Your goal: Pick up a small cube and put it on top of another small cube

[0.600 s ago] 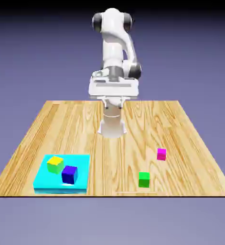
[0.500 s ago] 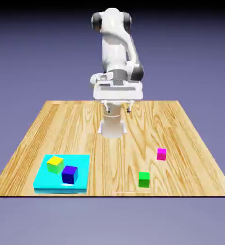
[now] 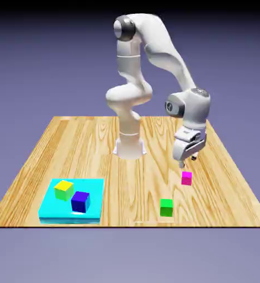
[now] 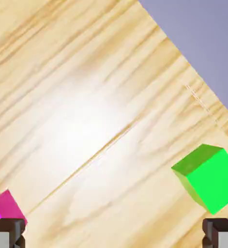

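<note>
The small magenta-pink cube lies on the wooden table toward the exterior view's right. It shows at the bottom left of the hand view as the pink cube, just above the left fingertip. My gripper hangs open a little above that cube, tilted, with nothing between its fingers. The small green cube sits nearer the front edge; the hand view has this green cube at the right, above the right fingertip.
A cyan tray at the front left of the exterior view carries a yellow cube and a dark blue cube. The table's edge runs diagonally across the hand view's upper right.
The arm has swung out from above its base to the exterior view's right and come down, so the gripper now hangs just over the pink cube. The cubes have not moved.
</note>
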